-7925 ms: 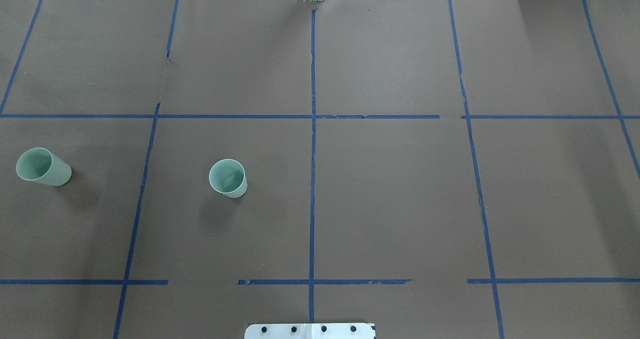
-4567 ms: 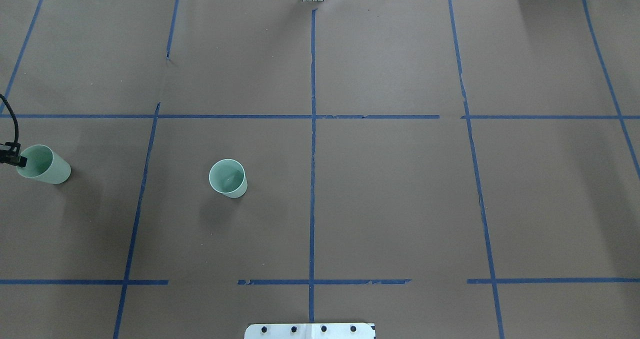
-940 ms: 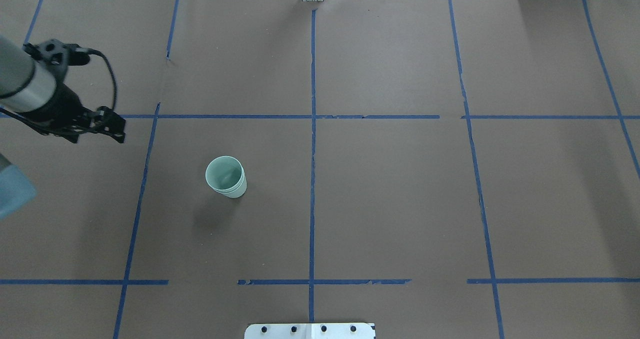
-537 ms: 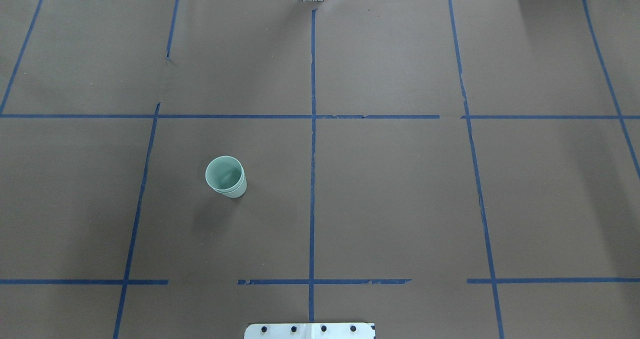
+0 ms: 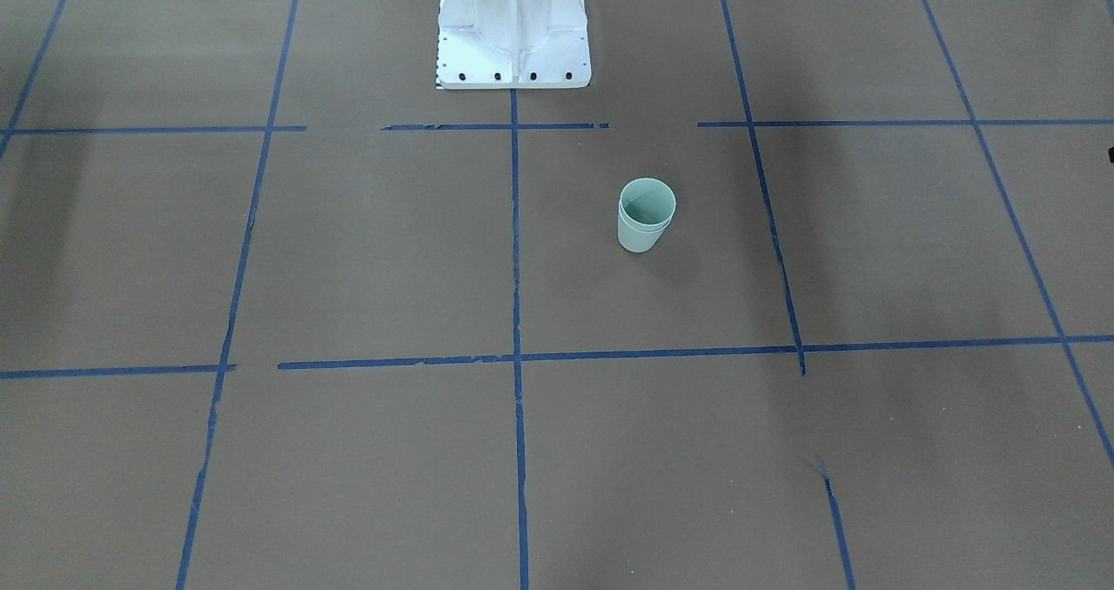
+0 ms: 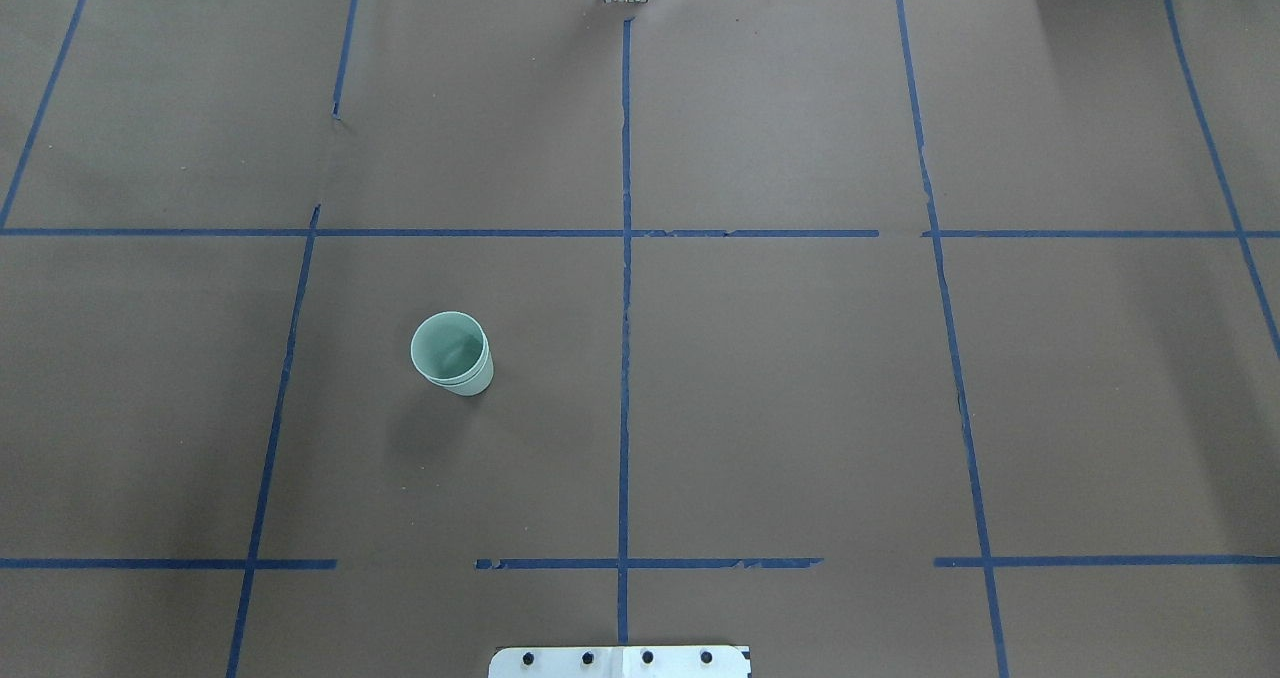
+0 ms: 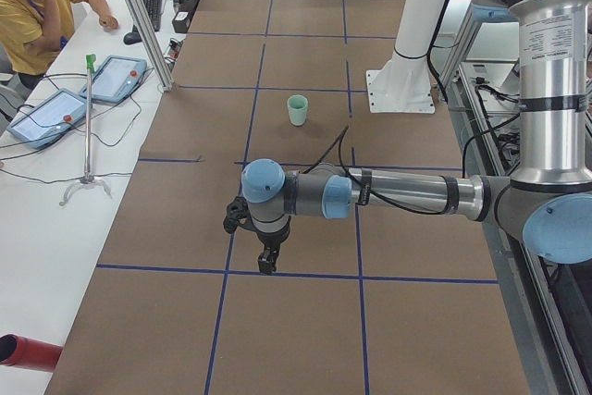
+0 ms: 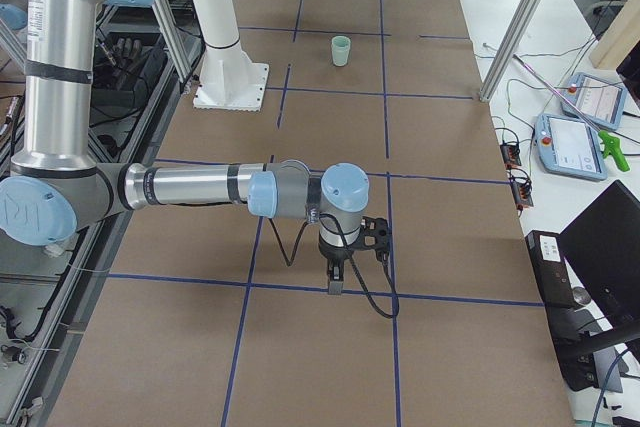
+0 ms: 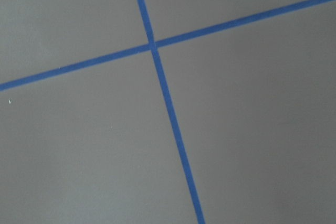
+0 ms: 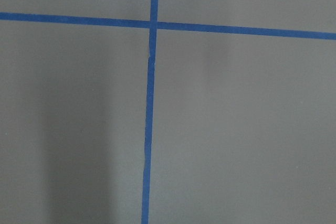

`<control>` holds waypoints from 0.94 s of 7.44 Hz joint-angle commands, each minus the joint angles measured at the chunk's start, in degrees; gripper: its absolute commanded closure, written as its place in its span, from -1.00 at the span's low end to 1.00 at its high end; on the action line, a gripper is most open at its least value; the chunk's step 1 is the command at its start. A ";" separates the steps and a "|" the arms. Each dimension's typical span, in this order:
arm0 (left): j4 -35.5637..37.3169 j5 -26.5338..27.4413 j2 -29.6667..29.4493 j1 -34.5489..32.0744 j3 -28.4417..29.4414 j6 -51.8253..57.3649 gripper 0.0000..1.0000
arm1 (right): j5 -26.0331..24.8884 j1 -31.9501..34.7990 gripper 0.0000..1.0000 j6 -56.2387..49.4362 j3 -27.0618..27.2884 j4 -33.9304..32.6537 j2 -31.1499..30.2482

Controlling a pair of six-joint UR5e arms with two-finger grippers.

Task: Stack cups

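Note:
The two pale mint-green cups (image 6: 452, 353) stand nested, one inside the other, upright on the brown table left of the centre tape line. The stack also shows in the front-facing view (image 5: 646, 216) and small in both side views (image 7: 297, 110) (image 8: 341, 50). My left gripper (image 7: 266, 261) hangs over the table's left end, far from the cups, pointing down. My right gripper (image 8: 335, 282) hangs over the right end, also pointing down. I cannot tell whether either is open or shut. Both wrist views show only brown table and blue tape.
The white robot base (image 5: 512, 33) stands at the table's near edge (image 6: 620, 662). Blue tape lines divide the brown surface (image 6: 800, 378). A seated operator (image 7: 32, 16) and teach pendants (image 7: 46, 113) (image 8: 575, 142) are beside the table's ends.
The far-left cup was carried by my left arm and now sits inside the other cup. The left arm has withdrawn from the overhead view. Nothing differs from half a second ago.

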 commanded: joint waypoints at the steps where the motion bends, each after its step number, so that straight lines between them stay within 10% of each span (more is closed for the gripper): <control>1: -0.12 0.13 0.62 -0.35 0.57 0.68 -1.00 | 0.00 0.07 -1.00 0.00 0.00 0.00 -0.04; 7: -0.21 -0.40 1.06 -0.43 0.22 0.85 -1.00 | 0.00 0.07 -1.00 0.00 0.00 0.00 0.05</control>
